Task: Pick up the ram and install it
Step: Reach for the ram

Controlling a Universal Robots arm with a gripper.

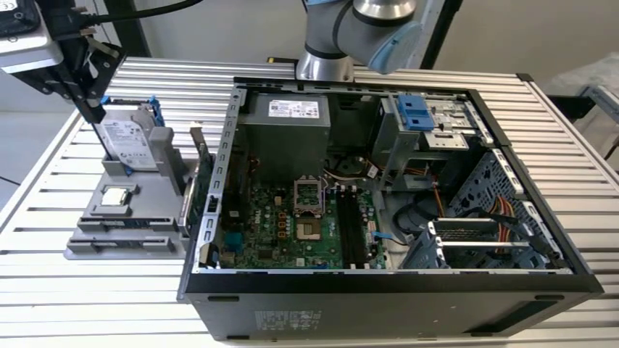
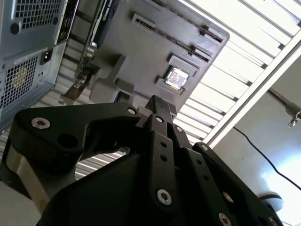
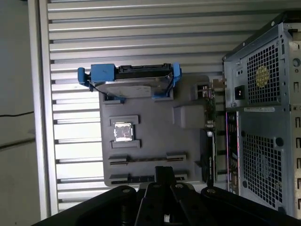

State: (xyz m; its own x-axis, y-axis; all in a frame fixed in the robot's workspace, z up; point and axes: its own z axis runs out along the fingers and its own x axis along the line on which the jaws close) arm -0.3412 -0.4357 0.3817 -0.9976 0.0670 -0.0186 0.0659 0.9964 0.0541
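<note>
- The ram [image 3: 146,159], a thin, long stick seen edge-on, stands in a long slot of the flat grey plastic holder tray [image 3: 188,136]. It is held between two small grey end clips, and its colour can't be told from this angle.
- A second long slot runs just beside it, nearer the tray's edge, with a darker strip in it [image 3: 134,179].
- The black metal pincer [image 3: 162,170] hangs right over that end of the tray. In both wrist views its two fingers are pressed together, with nothing seen between them [image 2: 161,106].
- In the exterior view the pincer [image 1: 95,116] is up above the tray, clear of the ram.
- Next along the tray is a square silver processor chip [image 3: 123,132] lying flat in its own grey frame.
- Beyond that, a silver hard drive in a blue plastic bracket [image 3: 136,80] stands upright at the tray's far end.
- A dark expansion card with a metal bracket [image 3: 209,141] stands on edge along the tray's side, just beside the open black computer case [image 1: 387,290].
- Inside the case lies the green motherboard [image 1: 280,232], with its long black slots [image 1: 350,232] running side by side.
- Tray and case both rest on the slatted aluminium table [image 1: 58,290], the tray on the exterior view's left.
</note>
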